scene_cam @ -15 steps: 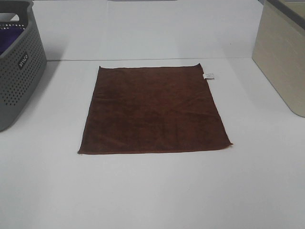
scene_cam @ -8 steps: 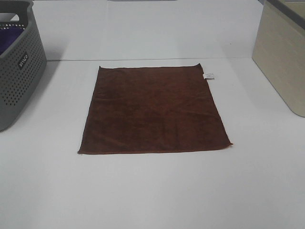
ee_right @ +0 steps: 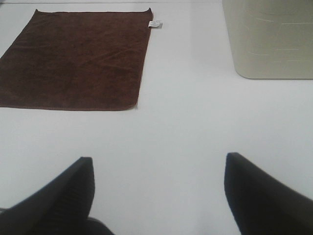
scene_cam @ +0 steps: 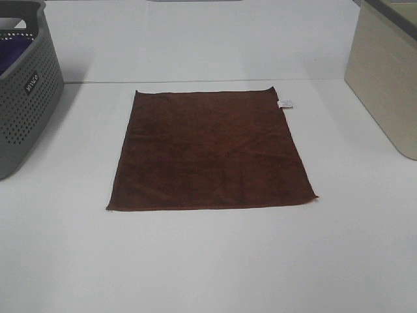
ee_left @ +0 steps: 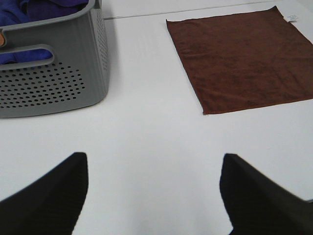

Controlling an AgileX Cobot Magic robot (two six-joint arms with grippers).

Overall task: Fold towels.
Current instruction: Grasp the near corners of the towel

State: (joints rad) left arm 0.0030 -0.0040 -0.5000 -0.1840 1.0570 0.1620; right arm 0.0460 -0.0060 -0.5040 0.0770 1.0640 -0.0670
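The left tool [ee_left: 154, 159] and the right tool [ee_right: 159, 157] both have their fingers spread wide and hold nothing. Each hangs over bare desk [scene_cam: 208, 261], apparently clear of it, short of the towel's near corners. Nothing has moved over the last second. The brown towel [scene_cam: 212, 153] lies flat and unfolded mid-desk, between the grey basket [scene_cam: 23, 85] and the beige bin [scene_cam: 384, 78], so folding has not begun.
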